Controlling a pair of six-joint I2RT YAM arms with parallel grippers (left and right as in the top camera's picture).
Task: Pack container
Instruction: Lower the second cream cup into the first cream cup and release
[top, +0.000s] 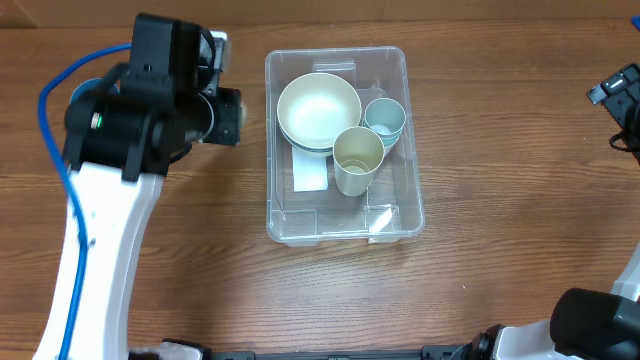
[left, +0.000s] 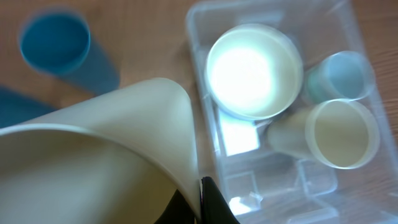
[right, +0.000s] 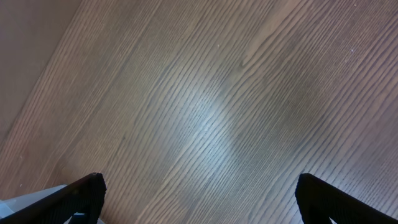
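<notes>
The clear rectangular container (top: 330, 215) sits upright at mid-table, open and partly filled.

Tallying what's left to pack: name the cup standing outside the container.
The darker blue cup, on the bare table beside the container in the left wrist view. The pale blue cup and the cream cup both sit inside the container.

Cream cup (left: 106, 149) blurred, cropped at left wrist frame's edges — blue cup (left: 56, 43) blurry too; overhead clips right arm (top: 622, 100).
</notes>
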